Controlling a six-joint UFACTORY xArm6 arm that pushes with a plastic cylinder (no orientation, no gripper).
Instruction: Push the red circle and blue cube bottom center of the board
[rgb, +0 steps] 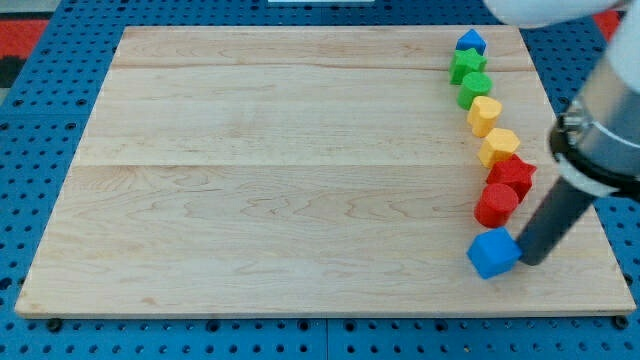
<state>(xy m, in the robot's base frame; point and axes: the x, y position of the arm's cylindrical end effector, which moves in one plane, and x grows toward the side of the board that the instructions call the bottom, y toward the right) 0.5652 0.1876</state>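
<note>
The red circle (496, 204) lies at the view's right, low on the wooden board (280, 170). The blue cube (493, 252) sits just below it, near the view's bottom right. My tip (530, 262) is right beside the blue cube, touching or almost touching its right side, and below and right of the red circle. The dark rod slants up to the view's right.
A column of blocks runs up the right side: a red star (514, 174), a yellow block (499, 146), a yellow block (484, 115), a green block (474, 89), a green star (467, 65) and a small blue block (471, 42). The arm's housing fills the upper right corner.
</note>
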